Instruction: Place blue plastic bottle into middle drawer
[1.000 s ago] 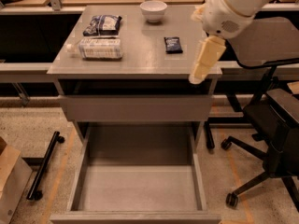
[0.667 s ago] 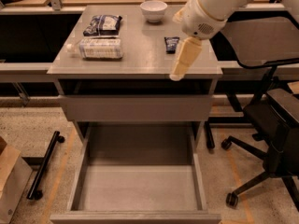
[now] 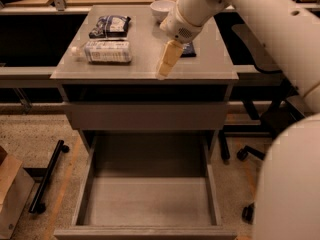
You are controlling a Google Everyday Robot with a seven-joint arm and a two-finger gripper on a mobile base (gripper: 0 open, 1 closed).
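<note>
One tool (image 3: 166, 64) over the cabinet top (image 3: 210, 66) — blue plastic bottle (image 3: 105, 52) lies apart

Warm, dim, yellowish light falls from above, brightest on the cabinet top (image 3: 142, 36) and on the pale arm (image 3: 265, 19) at the right. The gripper (image 3: 166, 63), over the near middle of that top, catches it. The open middle drawer (image 3: 150, 204), nearest, lies in soft shade; the recess under the top is nearly black

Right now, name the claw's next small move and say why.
Probably slide the claw, now above the tabletop, left toward the bottle: that lies on its side well apart from the claw, and the drawer below stands open, floor bare.
</note>
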